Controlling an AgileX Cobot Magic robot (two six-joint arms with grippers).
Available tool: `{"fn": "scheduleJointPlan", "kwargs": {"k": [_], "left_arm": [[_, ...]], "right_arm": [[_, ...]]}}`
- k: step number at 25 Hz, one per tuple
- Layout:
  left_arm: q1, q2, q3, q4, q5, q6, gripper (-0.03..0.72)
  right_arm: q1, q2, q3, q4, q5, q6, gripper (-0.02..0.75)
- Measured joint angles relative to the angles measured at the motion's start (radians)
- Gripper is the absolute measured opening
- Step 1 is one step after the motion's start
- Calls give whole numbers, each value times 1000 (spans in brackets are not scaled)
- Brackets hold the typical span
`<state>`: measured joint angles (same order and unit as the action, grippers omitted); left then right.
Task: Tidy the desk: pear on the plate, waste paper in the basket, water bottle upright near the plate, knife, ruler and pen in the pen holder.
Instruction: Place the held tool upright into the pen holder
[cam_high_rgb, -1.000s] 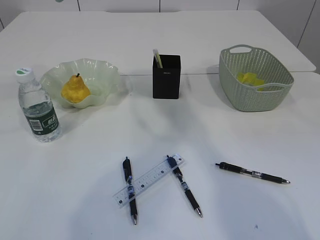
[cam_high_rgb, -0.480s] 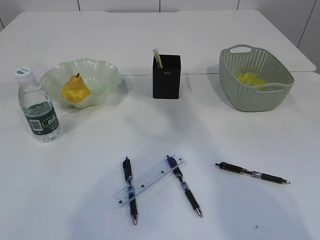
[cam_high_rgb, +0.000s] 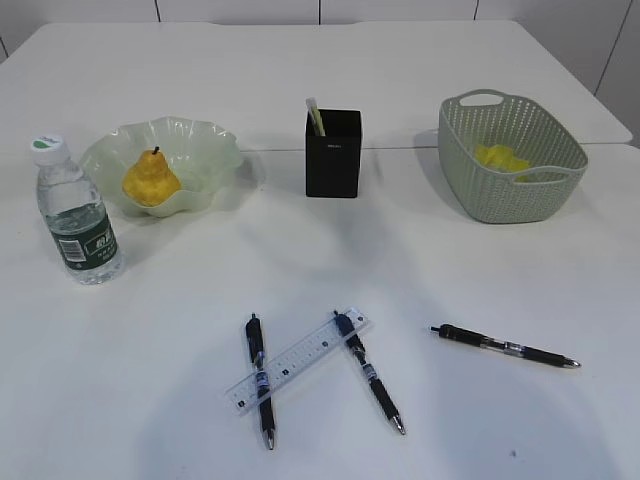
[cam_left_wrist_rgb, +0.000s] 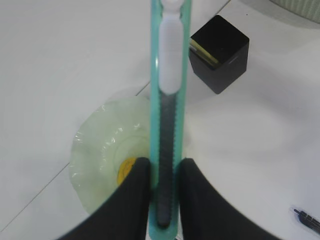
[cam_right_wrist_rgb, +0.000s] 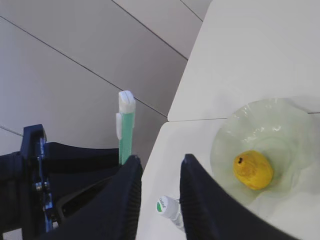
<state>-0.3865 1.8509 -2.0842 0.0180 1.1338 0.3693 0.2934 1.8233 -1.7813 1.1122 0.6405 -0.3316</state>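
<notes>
We count three dark pens (cam_high_rgb: 262, 380) in front of the matte black square pen holder (cam_high_rgb: 333, 153), two crossing one clear plastic ruler (cam_high_rgb: 297, 360). Left of it, one yellow pear (cam_high_rgb: 150, 179) sits in one pale green wavy glass plate (cam_high_rgb: 205, 150). Our left gripper (cam_left_wrist_rgb: 165, 175) clamps one teal utility knife (cam_left_wrist_rgb: 170, 90); our right gripper (cam_right_wrist_rgb: 161, 165) holds nothing, jaws parted.

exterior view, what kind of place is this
Probably an office or lab workspace staged as a desk: a large plain white tabletop, a matte black square pen holder, black pens and a clear plastic ruler lying loose, and pale panelled walls behind.
</notes>
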Motion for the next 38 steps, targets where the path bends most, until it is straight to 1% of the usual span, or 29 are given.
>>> {"fn": "scheduleJointPlan", "kwargs": {"k": [3,5,8,10,13,17,20,38], "left_arm": [[0,0,0,-18,0,0,104],[0,0,0,-27,0,-1,104],[0,0,0,-38,0,-1,104],[0,0,0,-43,0,-2,104],[0,0,0,-59,0,-4,104],[0,0,0,-83,-7,-4,104],[0,0,0,-85,-12,-4,104],[-2,0,0,-214,-46,-4,104]], "right_arm": [[0,0,0,53,0,-43,221],[0,0,0,77,0,-72,255],[0,0,0,88,0,-90,309],[0,0,0,91,0,-97,325],[0,0,0,124,2,-119,333],[0,9,0,229,13,-176,335],[0,15,0,257,13,-198,335],[0,16,0,283,-15,-250,337]]}}
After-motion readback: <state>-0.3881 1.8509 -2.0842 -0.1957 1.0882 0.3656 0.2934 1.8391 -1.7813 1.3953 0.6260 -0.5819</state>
